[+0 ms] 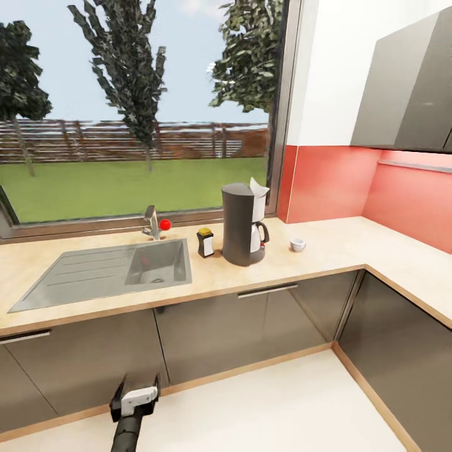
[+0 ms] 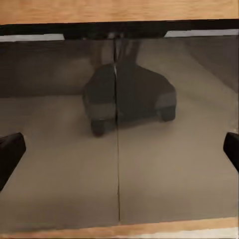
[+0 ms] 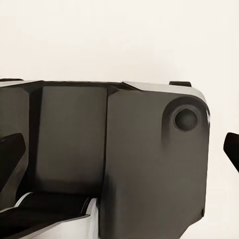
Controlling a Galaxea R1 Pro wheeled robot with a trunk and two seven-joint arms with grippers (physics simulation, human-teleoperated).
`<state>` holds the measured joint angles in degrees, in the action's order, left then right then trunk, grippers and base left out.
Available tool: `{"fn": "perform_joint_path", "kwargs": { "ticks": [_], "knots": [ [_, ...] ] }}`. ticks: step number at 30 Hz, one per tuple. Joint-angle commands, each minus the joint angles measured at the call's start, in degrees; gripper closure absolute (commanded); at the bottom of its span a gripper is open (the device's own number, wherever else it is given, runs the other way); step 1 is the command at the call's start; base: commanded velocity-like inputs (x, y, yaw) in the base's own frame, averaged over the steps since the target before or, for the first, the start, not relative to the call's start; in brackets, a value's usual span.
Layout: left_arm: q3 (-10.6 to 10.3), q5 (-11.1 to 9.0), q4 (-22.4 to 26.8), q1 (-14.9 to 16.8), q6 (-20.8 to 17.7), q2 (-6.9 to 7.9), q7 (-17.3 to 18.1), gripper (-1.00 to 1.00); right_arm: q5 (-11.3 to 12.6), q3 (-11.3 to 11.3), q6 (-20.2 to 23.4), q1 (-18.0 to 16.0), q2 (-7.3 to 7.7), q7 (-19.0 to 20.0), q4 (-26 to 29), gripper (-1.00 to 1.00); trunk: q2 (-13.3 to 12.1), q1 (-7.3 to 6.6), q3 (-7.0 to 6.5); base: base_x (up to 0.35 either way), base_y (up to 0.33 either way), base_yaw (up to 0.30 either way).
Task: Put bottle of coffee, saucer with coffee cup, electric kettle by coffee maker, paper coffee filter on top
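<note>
We hold our left gripper [image 1: 134, 402] low before glossy grey cabinet doors [image 2: 119, 149], its dark fingers [image 2: 10, 154] spread apart; our right gripper [image 3: 119, 149] likewise gapes, empty.

- Glossy dark grey cabinet doors [image 2: 164, 164] face the camera, split by a thin vertical seam [image 2: 118, 169].
- A blurred dark reflection [image 2: 129, 97] of a bulky shape sits across the seam.
- A light wood strip [image 2: 119, 10] runs along one edge, another [image 2: 99, 230] along the opposite edge.
- The left gripper [image 2: 119, 152] has its black fingertips [image 2: 10, 152] spread far apart, nothing between them.
</note>
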<state>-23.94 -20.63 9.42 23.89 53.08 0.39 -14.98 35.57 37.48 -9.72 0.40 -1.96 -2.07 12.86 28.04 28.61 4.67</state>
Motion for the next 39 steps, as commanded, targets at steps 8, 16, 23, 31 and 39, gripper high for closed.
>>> {"fn": "perform_joint_path", "kwargs": {
  "ticks": [8, 16, 23, 31, 39],
  "knots": [
    [-0.65, -0.28, -10.02, -2.62, -5.41, -0.02, 0.13, -1.00, 0.30, 0.35, -0.21, -0.01, 0.49, -0.06, 0.21, -1.00, 0.10, 0.03, 0.09, -0.001, 0.000, 0.000],
    [-0.35, -0.80, -11.94, -9.11, -19.62, -0.30, 0.03, -1.00, -0.11, 0.32, -0.30, -0.27, 0.63, -0.36, 0.88, -1.00, 0.10, 0.03, 0.09, 0.000, 0.000, 0.000],
    [2.66, -4.41, -12.14, -15.90, -48.02, -0.26, -0.38, -1.00, -0.28, 0.54, -3.87, -5.65, 4.00, -1.32, 1.88, -1.00, 0.10, 0.03, 0.09, 0.000, 0.000, 0.000],
    [3.07, -4.89, -11.61, -18.17, -62.80, 0.13, -0.45, -1.00, 0.47, 0.15, -3.80, -5.67, 4.12, -1.71, 2.12, -1.00, 0.10, 0.03, 0.09, 0.000, 0.000, 0.000],
    [2.70, -4.81, -5.74, -18.09, -53.83, -0.09, 0.21, -1.00, 0.47, 0.11, -3.89, -5.67, 4.07, -1.80, 2.02, -1.00, 0.10, 0.03, 0.09, 0.000, 0.000, 0.205]
  ]
}}
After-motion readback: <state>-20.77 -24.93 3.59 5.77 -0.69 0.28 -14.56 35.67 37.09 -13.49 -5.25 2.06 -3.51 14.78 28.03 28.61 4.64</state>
